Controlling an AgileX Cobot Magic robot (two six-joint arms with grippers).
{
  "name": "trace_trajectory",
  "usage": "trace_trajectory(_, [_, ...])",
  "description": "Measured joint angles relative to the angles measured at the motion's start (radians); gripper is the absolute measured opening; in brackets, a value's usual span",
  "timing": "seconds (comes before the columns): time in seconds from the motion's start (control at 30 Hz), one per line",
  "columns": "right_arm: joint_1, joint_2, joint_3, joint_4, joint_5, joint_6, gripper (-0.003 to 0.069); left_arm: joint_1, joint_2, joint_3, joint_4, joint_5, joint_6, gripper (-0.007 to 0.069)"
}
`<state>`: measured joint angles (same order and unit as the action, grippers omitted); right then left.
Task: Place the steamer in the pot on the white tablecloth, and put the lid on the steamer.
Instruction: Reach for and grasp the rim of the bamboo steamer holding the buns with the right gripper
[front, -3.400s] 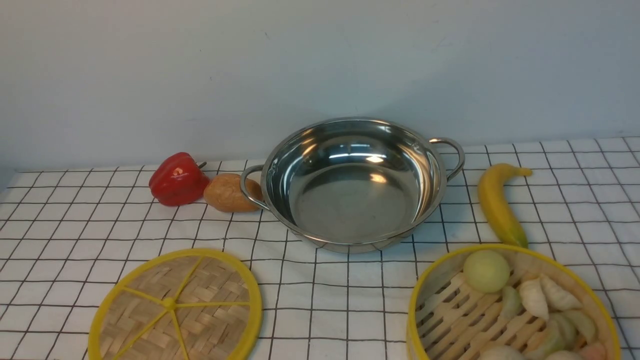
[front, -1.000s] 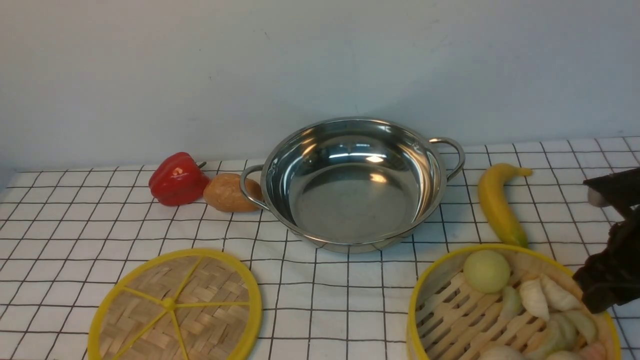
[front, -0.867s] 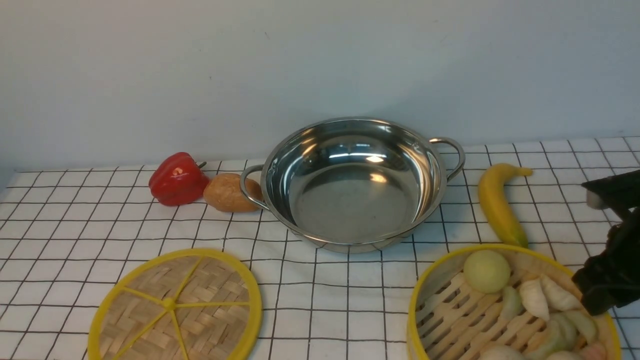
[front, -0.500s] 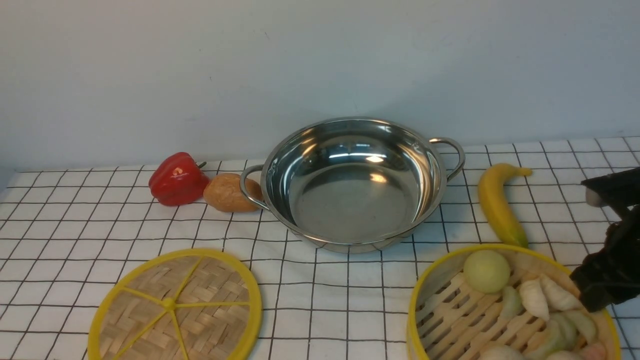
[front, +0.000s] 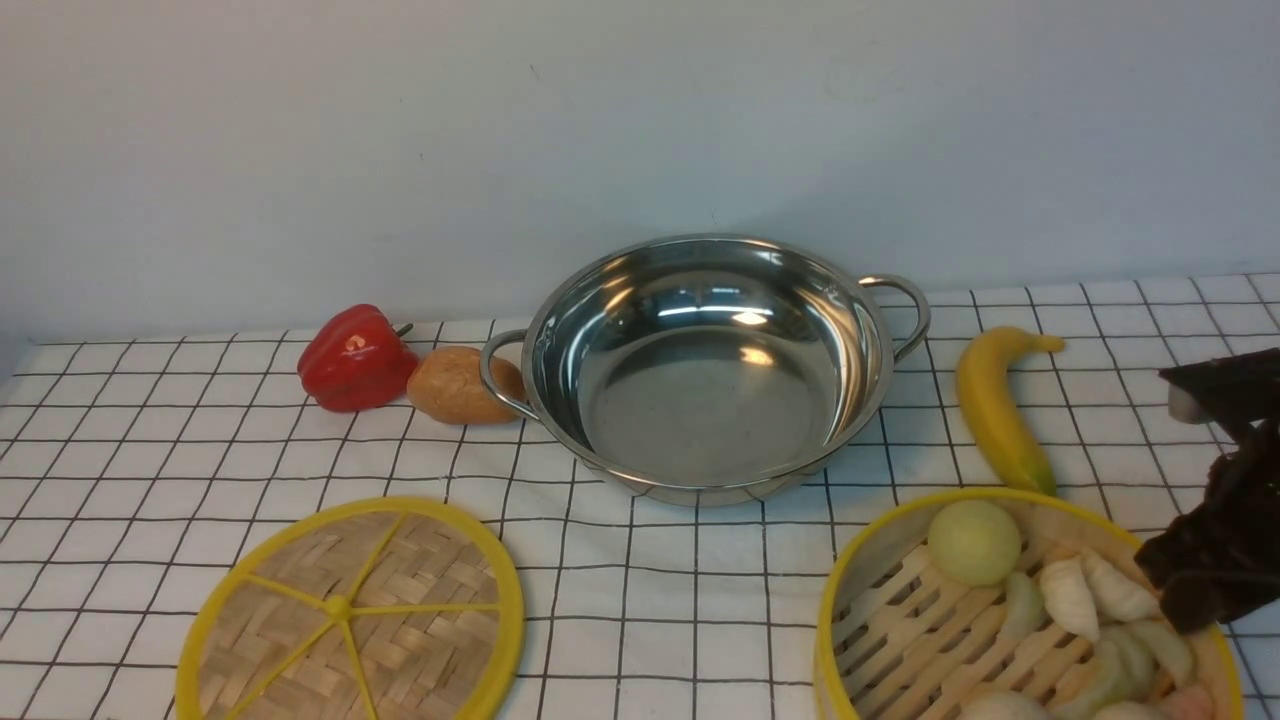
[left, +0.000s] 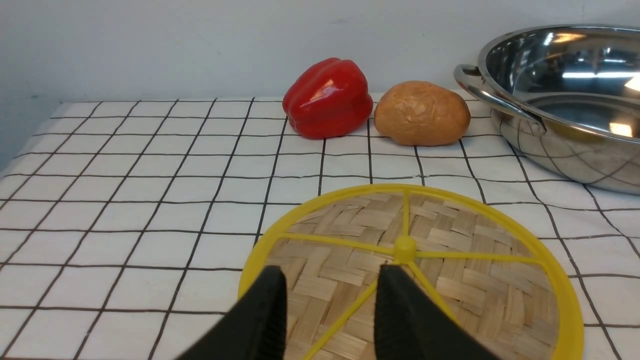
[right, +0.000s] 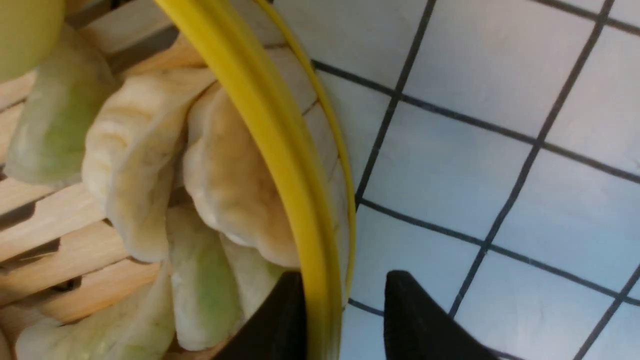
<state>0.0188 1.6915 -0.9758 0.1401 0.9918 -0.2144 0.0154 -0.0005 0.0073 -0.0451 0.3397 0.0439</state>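
Observation:
The steamer (front: 1000, 494), a bamboo basket with yellow rims holding toy dumplings (front: 1090, 590) and a bun (front: 972, 542), sits at the front right on the white tablecloth (front: 150, 450). My right gripper (front: 1185, 600) (right: 345, 277) is open and straddles the steamer's right rim (right: 270, 125): one finger is inside against the rim, the other outside with a gap to the wall. The empty steel pot (front: 700, 400) (left: 565, 100) stands at the middle back. The lid (front: 400, 620) (left: 475, 280) lies flat at the front left. On the near side of it my left gripper (left: 332, 270) is open and holds nothing.
A red pepper (front: 355, 358) and a brown potato (front: 455, 385) lie by the pot's left handle. A banana (front: 995, 410) lies right of the pot, behind the steamer. A plain wall closes off the back of the table.
The right arm, out of view at first, has come in from the right onto the steamer's right rim. Over the last second it has edged slightly left. Nothing else has moved.

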Motion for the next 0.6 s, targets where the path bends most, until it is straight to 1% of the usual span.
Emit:
trace_trajectory(0.07, [0.000,0.000,-0.001,-0.001,0.007,0.003,0.0223,0.000,0.000,0.000,0.000,0.000,0.000,0.0243])
trace_trajectory(0.13, [0.000,0.000,-0.001,-0.001,0.021,0.010,0.0199,0.000,0.000,0.000,0.000,0.000,0.000,0.0243])
trace_trajectory(0.23, [0.000,0.000,-0.001,0.000,0.039,0.016,0.0153,0.000,0.000,0.000,0.000,0.000,0.000,0.0243])
trace_trajectory(0.27, [0.000,0.000,-0.001,0.002,0.051,0.021,0.0120,0.000,0.000,0.000,0.000,0.000,0.000,0.0243])
trace_trajectory(0.3, [0.000,0.000,-0.001,0.002,0.053,0.028,0.0101,0.000,0.000,0.000,0.000,0.000,0.000,0.0243])
trace_trajectory(0.6, [0.000,0.004,-0.019,-0.011,0.106,0.024,0.0092,0.000,0.000,0.000,0.000,0.000,0.000,0.0243])
